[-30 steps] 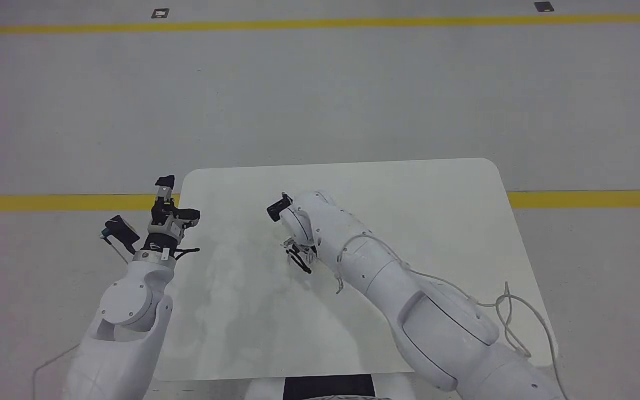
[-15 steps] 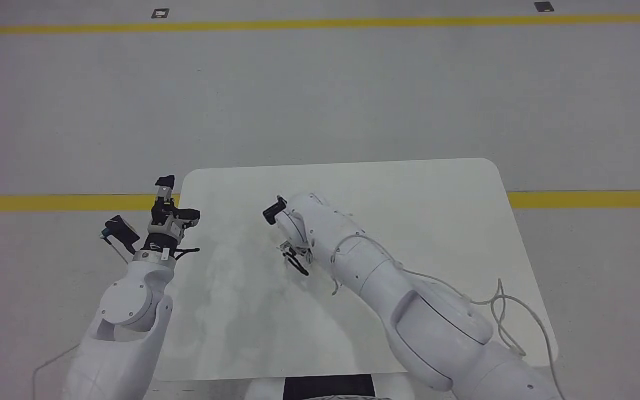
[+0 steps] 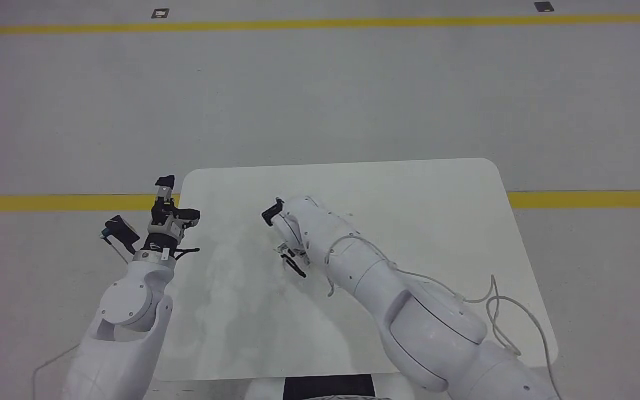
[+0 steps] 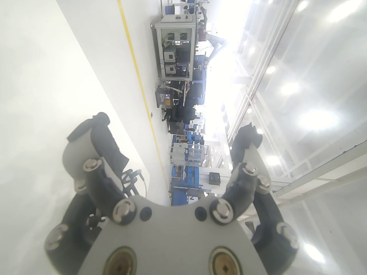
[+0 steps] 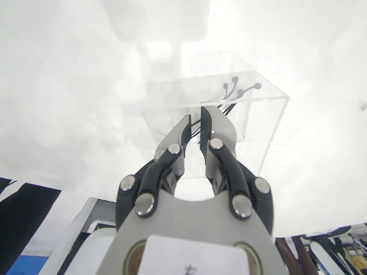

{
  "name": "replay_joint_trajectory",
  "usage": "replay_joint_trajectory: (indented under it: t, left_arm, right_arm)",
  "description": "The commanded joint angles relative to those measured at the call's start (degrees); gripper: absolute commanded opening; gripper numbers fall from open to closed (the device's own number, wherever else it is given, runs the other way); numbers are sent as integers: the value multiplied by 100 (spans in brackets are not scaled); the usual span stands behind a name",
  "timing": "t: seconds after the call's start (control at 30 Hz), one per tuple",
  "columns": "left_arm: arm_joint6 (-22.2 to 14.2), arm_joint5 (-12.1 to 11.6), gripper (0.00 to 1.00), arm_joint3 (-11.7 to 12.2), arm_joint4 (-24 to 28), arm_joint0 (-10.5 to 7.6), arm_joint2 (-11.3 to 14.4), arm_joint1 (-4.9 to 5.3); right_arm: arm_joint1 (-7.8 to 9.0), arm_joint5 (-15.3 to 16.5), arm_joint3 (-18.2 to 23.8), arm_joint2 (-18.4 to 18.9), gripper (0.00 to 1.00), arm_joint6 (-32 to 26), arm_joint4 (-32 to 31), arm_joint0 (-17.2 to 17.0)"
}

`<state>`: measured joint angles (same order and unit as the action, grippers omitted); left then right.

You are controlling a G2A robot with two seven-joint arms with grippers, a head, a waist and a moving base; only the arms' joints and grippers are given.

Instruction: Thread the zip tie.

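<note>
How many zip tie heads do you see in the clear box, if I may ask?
4, together in the box past the right gripper: first head, second head, third head, fourth head. More may hide behind the gripper.

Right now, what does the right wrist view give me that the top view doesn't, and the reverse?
Right wrist view: a clear box holding black zip ties, with the right gripper at its near rim, jaws a narrow gap apart and a strand showing between them. Top view: the left gripper, open, at the left edge of the table, well apart from the right arm. Both: the right gripper low over the white table.
</note>
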<state>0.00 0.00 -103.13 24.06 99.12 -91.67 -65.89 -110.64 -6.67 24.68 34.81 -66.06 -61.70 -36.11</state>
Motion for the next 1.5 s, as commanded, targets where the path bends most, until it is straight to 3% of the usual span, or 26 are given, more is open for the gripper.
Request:
replay_joint_trajectory:
  t: [0.0,0.57,0.67,0.77,0.9,1.37,1.4,1.43,1.47]
  left_arm:
    - [0,0,100,0,0,0,0,0]
    - [0,0,100,0,0,0,0,0]
    - [0,0,100,0,0,0,0,0]
    - [0,0,100,0,0,0,0,0]
    - [0,0,100,0,0,0,0,0]
    - [0,0,100,0,0,0,0,0]
    - [0,0,100,0,0,0,0,0]
    - [0,0,100,0,0,0,0,0]
    - [0,0,100,0,0,0,0,0]
  right_arm:
    - [-20,-8,-36,-7,11,12,-5,7]
    - [-163,21,-305,-6,11,34,-18,86]
    - [-185,9,-357,-6,9,45,-29,102]
    - [-203,18,-417,-3,0,69,-39,116]
    - [-221,25,-465,9,0,102,-47,149]
    - [-206,-68,-215,103,0,109,-123,224]
    - [-199,-79,-240,99,7,100,-156,219]
    - [-198,-107,-249,84,25,90,-206,208]
    - [-198,-113,-245,86,34,94,-214,196]
